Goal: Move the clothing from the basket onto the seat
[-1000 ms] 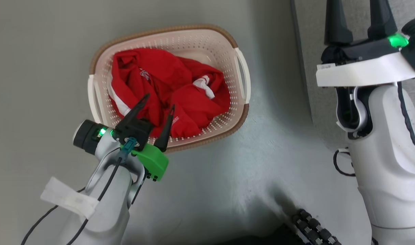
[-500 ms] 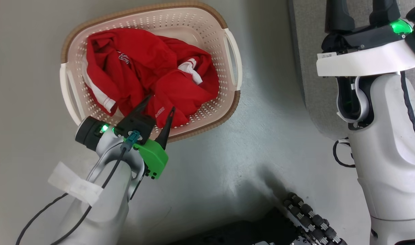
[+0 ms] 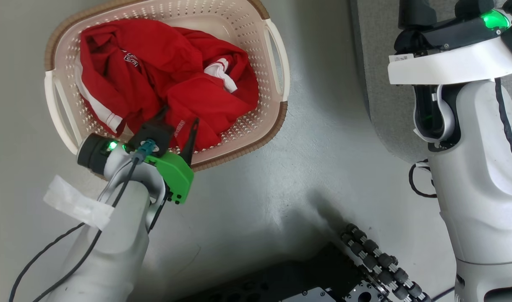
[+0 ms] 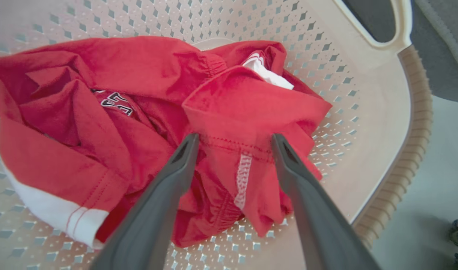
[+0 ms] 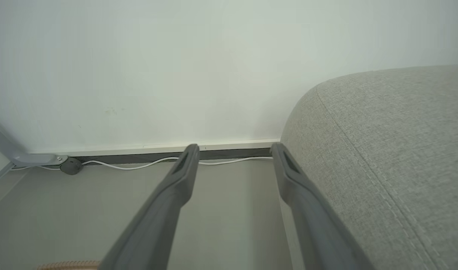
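Note:
The red clothing (image 3: pixel 163 79) with white trim lies bunched inside the cream basket (image 3: pixel 277 54) on the grey floor. My left gripper (image 3: pixel 178 117) hangs open over the basket's near edge, its fingers straddling a red fold with white lettering (image 4: pixel 234 157). In the left wrist view the clothing (image 4: pixel 101 123) covers most of the perforated basket floor (image 4: pixel 338 123). My right gripper (image 5: pixel 232 148) is open and empty, held high beside the grey seat (image 5: pixel 394 150). The seat's edge (image 3: pixel 373 84) shows at the head view's upper right.
A white cable (image 5: pixel 139 165) runs along the wall's skirting past the seat. The robot's dark base with roller wheels (image 3: pixel 377 260) sits at the bottom of the head view. Bare grey floor (image 3: pixel 281 176) lies between basket and seat.
The head camera has shifted, so the basket shows further up and left. My left gripper has reached deeper over the basket's near edge onto the red fabric, still open. The right gripper has come down a little.

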